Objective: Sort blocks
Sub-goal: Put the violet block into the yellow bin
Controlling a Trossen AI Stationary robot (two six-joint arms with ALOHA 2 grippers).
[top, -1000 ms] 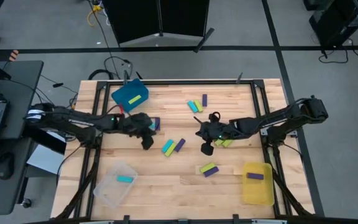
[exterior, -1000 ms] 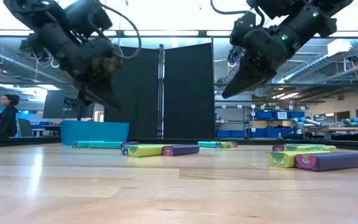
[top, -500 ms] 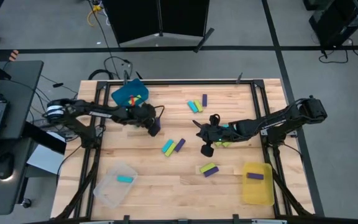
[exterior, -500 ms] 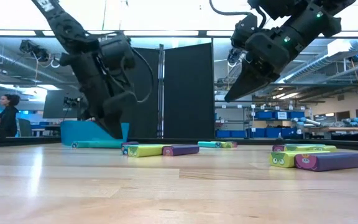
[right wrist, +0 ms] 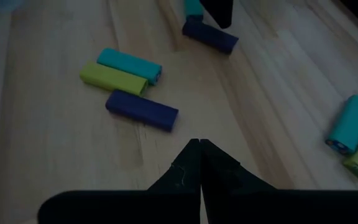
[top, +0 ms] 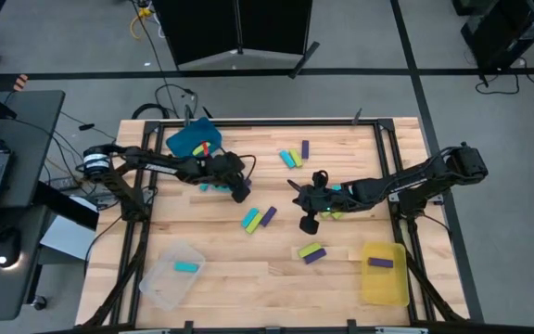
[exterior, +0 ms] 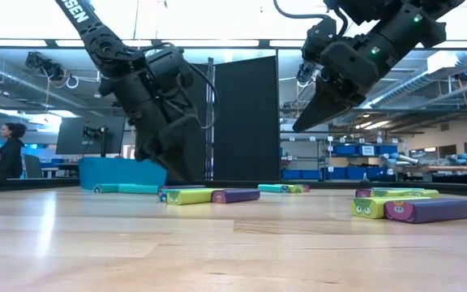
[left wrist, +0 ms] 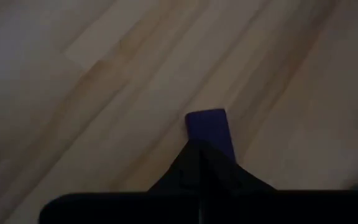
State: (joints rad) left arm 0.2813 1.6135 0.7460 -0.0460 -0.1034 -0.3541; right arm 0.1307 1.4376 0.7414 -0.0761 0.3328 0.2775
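**Left claw moving in on purple block; right claw waiting**

Left claw (top: 240, 192) is now sitting low over the surface (top: 248, 269) near centre-left, having come down over the last sec. Fingers are together, nothing held; wrist cam is showing a purple block (left wrist: 209, 129) lying just past its tips. Prob. lining up for next pick, though the fingers would need to part first.

Right claw (top: 308, 223) is hovering mid-surface, barely shifted, fingers closed & empty, with a cyan/lime/purple trio (right wrist: 129, 87) ahead of it.

Blocks are mostly unsorted, scattered across the surface. One purple is lying in the yellow bin (top: 384, 278), one cyan in the clear bin (top: 170, 276), one lime in the blue bin. Sorting looks early-stage.
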